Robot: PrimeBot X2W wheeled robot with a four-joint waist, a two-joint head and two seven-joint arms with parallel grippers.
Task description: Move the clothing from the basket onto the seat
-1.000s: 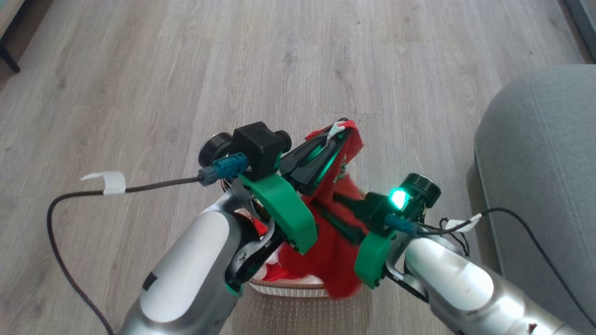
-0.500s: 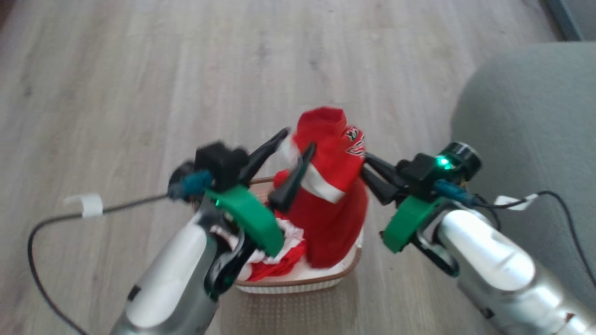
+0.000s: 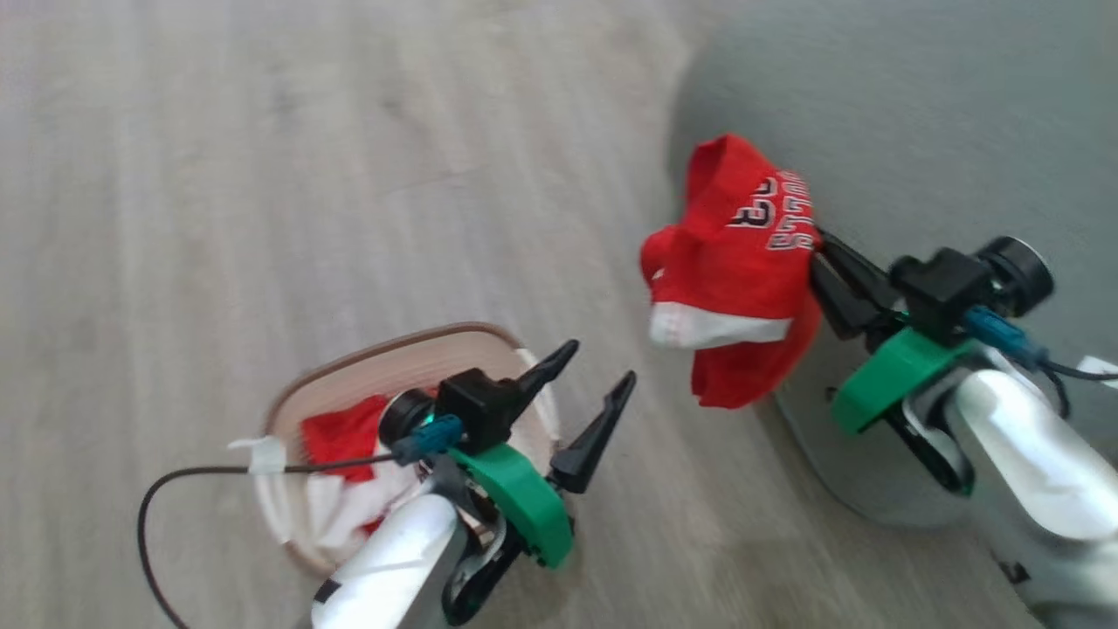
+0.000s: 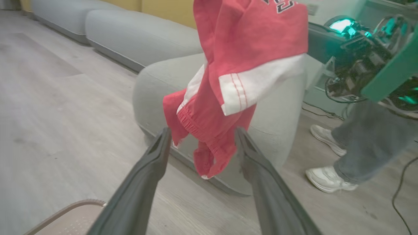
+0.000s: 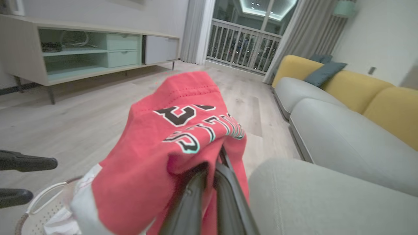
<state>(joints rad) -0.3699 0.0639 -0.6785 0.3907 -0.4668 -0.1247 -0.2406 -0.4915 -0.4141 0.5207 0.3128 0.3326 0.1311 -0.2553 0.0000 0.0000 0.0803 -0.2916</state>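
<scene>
A red garment (image 3: 742,262) with white trim and lettering hangs in the air, with my right gripper (image 3: 821,253) shut on its upper fold. It dangles against the rounded corner of the grey seat (image 3: 917,114), above the floor. The right wrist view has the garment (image 5: 169,130) draped over the shut right gripper (image 5: 215,160), the seat (image 5: 310,195) just beside it. My left gripper (image 3: 598,367) stands open over the right edge of the cream basket (image 3: 393,349), holding nothing. More red and white clothing (image 3: 345,432) lies in the basket. Past the open left gripper (image 4: 202,133), the garment (image 4: 248,49) hangs apart from its fingers.
A person's legs and white shoes (image 4: 326,179) stand beside the seat. Grey and yellow sofa sections (image 5: 343,130) run behind the seat. A low cabinet (image 5: 81,55) lines the far wall. A black cable (image 3: 175,507) trails from my left wrist over the wooden floor.
My left gripper opened and let go of the garment. The right gripper closed on it and carried it right, out of the basket to the seat's corner. The head camera swung right.
</scene>
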